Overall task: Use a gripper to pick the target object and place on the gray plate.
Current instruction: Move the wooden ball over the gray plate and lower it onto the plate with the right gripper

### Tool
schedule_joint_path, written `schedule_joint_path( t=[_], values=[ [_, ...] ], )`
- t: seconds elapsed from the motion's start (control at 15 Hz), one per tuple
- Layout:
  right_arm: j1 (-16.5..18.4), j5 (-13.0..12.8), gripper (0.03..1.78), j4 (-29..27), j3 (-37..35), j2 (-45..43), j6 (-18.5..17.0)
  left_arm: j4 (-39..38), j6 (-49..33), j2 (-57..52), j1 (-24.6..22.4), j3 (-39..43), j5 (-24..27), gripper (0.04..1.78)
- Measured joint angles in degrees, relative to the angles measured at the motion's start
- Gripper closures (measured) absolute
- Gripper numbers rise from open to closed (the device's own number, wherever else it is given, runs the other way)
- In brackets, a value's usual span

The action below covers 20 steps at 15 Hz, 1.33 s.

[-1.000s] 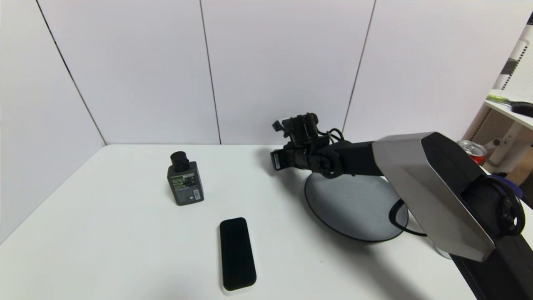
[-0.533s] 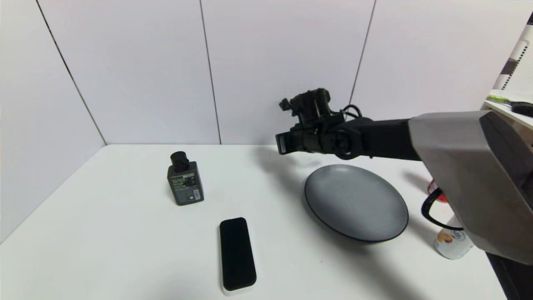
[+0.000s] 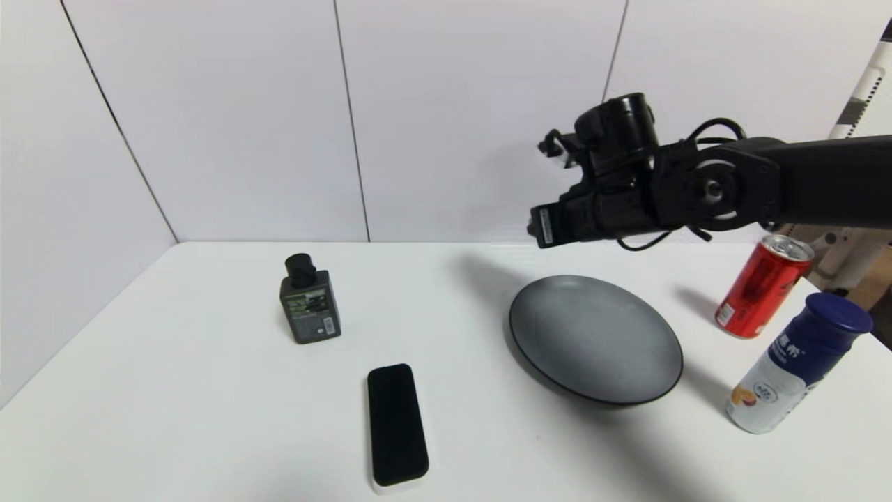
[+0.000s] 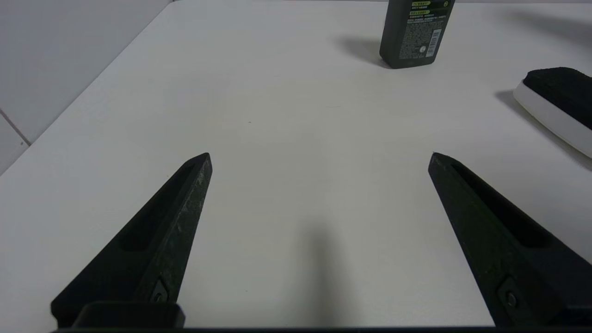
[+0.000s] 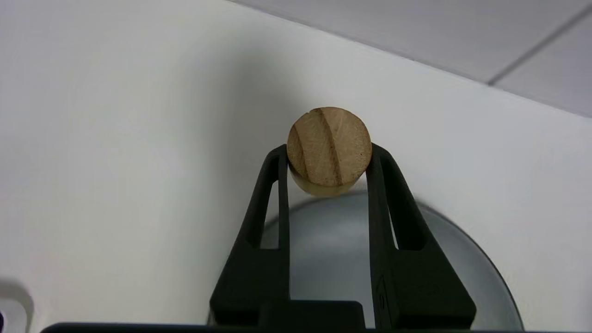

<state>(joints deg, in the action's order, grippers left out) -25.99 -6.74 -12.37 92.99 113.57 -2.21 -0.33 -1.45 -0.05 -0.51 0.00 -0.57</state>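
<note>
While our right gripper (image 5: pixel 329 155) hangs in the air above the far edge of the plate (image 3: pixel 596 338), its two fingers are clamped on the wooden plug (image 5: pixel 329 149), one on each side of it. We see the plug's round grained end face in the right wrist view, with the plate's gray surface below and behind the fingers; the plug touches nothing but the fingers. From the head view the right arm reaches in from the right edge of the table (image 3: pixel 174 390), its tool (image 3: pixel 592 209) raised well above the surface near the back wall, and the plug itself is hidden there.

Our left gripper (image 4: pixel 319 159) hovers low over the table's left part with its fingers spread wide and nothing between them.

The plate lies right of the table's middle. A dark square bottle (image 3: pixel 309 301) stands upright toward the far left, and a black eraser (image 3: pixel 396 425) with a white base lies near the front edge, both well apart from the plate. A red can (image 3: pixel 761 286) and a blue-capped bottle (image 3: pixel 798 364) stand near the right edge, beside the plate.
</note>
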Motion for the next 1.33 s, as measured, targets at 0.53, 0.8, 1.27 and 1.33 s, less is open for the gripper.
schedule_joint_path(
  t=[0.53, 0.8, 1.27, 1.33],
  values=[
    [3.73, 0.21, 1.35, -3.85, -11.00, -6.01, 3.17, 0.00, -0.02, 0.00, 0.00, 0.00, -0.02, 0.13],
    [3.61, 0.22, 1.35, -5.49, -13.47, -5.55, 3.24, 0.02, 0.00, 0.00, 0.00, 0.00, -0.02, 0.13],
    [3.19, 0.24, 1.35, -5.16, -15.68, -2.55, 3.13, 0.00, -0.02, 0.00, 0.00, 0.00, 0.00, 0.13],
    [3.12, 0.27, 1.35, -5.01, -15.70, -2.32, 3.15, 0.02, 0.00, 0.00, 0.00, 0.00, -0.02, 0.13]
  ],
)
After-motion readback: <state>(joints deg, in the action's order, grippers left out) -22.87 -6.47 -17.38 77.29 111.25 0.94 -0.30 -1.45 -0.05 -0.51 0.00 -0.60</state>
